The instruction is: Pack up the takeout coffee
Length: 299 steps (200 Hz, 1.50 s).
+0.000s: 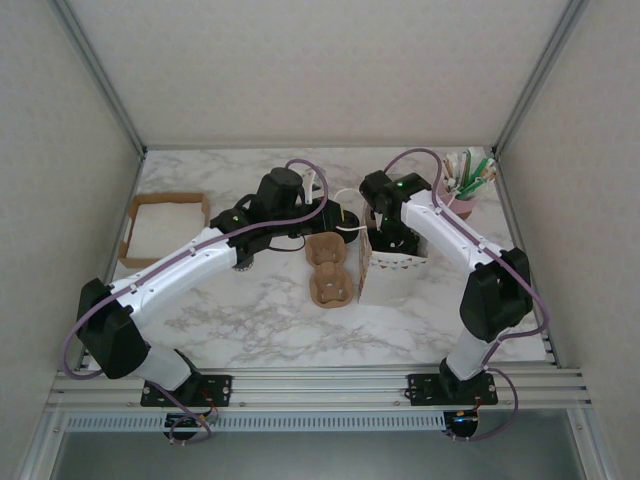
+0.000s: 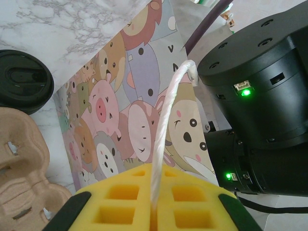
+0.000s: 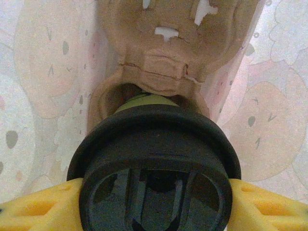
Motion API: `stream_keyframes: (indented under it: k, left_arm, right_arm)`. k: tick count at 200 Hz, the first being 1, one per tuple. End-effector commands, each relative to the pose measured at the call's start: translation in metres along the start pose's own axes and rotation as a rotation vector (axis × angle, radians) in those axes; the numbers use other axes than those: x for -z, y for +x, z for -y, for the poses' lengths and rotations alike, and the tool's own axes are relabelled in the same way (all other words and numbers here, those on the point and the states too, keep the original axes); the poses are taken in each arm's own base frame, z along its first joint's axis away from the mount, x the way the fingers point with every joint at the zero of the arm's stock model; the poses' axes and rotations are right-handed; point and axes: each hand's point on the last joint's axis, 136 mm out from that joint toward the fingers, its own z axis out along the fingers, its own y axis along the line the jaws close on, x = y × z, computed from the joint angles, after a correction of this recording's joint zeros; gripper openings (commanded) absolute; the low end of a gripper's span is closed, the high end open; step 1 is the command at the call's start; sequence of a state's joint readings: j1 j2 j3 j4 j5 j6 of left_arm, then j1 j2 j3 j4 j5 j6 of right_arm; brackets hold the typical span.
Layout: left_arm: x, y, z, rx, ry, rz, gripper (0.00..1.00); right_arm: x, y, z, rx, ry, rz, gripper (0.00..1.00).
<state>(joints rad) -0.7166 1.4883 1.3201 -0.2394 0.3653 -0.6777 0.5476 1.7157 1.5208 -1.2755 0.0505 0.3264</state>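
The takeout coffee (image 3: 154, 168), an olive-green cup under a round black lid, sits between the yellow fingers of my right gripper (image 3: 154, 202), which is shut on it. It stands inside the cartoon-animal paper bag (image 1: 398, 264), in one well of a brown cardboard carrier (image 3: 159, 62) that lies in the bag. My left gripper (image 2: 155, 192) is shut on the bag's white rope handle (image 2: 168, 120), holding it up beside the bag's printed wall (image 2: 130, 110). In the top view the left gripper (image 1: 345, 228) and right gripper (image 1: 392, 240) meet at the bag's mouth.
A second brown carrier (image 1: 330, 270) lies on the marble left of the bag, with another black-lidded cup (image 2: 24, 79) behind it. A cardboard tray of white napkins (image 1: 165, 228) stands at the far left. A pink pot of utensils (image 1: 462, 195) is at the back right.
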Motion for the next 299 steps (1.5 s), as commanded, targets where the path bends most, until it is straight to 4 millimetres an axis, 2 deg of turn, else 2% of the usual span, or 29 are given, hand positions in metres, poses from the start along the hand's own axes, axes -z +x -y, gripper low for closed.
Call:
stream_keyframes:
  k: [1,49,130,221,299]
  left_arm:
    - [0.005,-0.009,0.002,-0.01,-0.007,0.026,0.09]
    - [0.005,-0.01,0.003,-0.01,-0.005,0.029,0.09]
    - [0.005,-0.01,0.004,-0.01,-0.005,0.027,0.09]
    - [0.004,-0.01,0.003,-0.007,-0.01,0.029,0.16]
    - [0.005,-0.011,0.003,-0.004,-0.009,0.032,0.18]
  right_arm:
    - [0.001,0.002,-0.001,-0.007,-0.008,-0.015,0.65]
    - [0.005,0.001,-0.001,-0.005,-0.01,-0.008,0.65]
    - [0.016,0.0,-0.002,-0.009,-0.018,0.007,0.73]
    - [0.024,0.003,-0.003,-0.012,-0.029,0.012,0.83]
    - [0.034,0.004,-0.002,-0.015,-0.033,0.03,0.89]
